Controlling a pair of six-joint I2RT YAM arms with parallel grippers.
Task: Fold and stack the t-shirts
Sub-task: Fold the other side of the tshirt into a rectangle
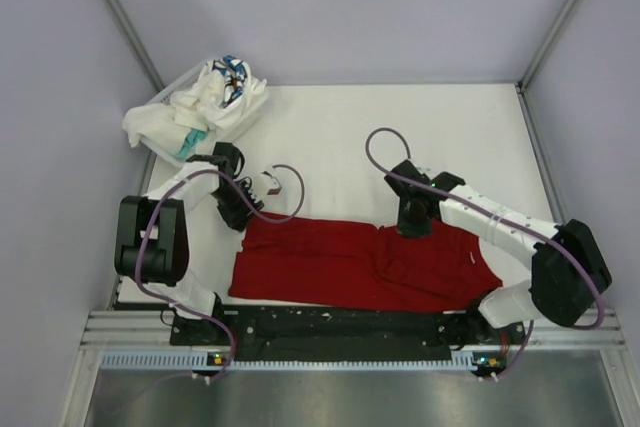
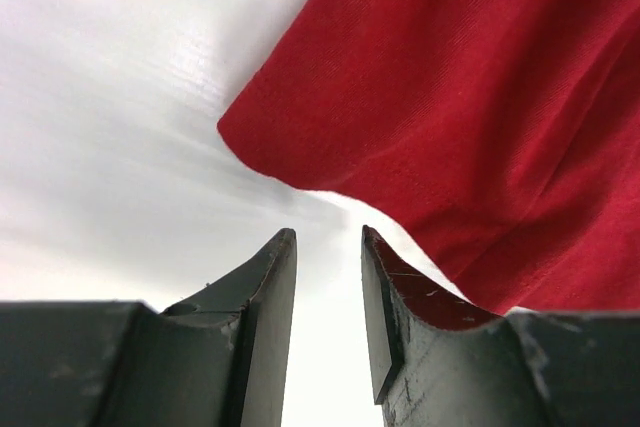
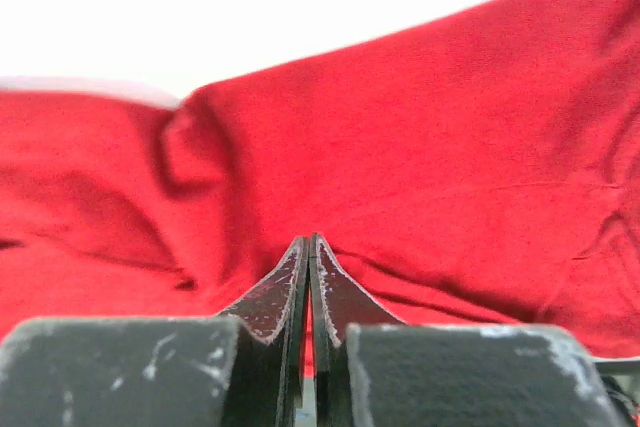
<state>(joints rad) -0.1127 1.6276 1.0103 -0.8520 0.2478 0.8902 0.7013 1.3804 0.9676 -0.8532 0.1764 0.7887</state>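
Note:
A red t-shirt (image 1: 350, 262) lies spread flat across the near part of the white table (image 1: 420, 127). My left gripper (image 1: 240, 213) is open and empty, low over the table just beside the shirt's far left corner (image 2: 470, 97); in the left wrist view (image 2: 328, 239) bare table shows between its fingers. My right gripper (image 1: 413, 221) is at the shirt's far edge near the middle. In the right wrist view (image 3: 310, 239) its jaws are pressed together above the red cloth (image 3: 430, 137), and creases run beneath the tips.
A crumpled pile of white t-shirts (image 1: 195, 107) with blue-green print lies at the table's far left corner. Grey walls close in the table on three sides. A black rail (image 1: 330, 322) runs along the near edge by the arm bases.

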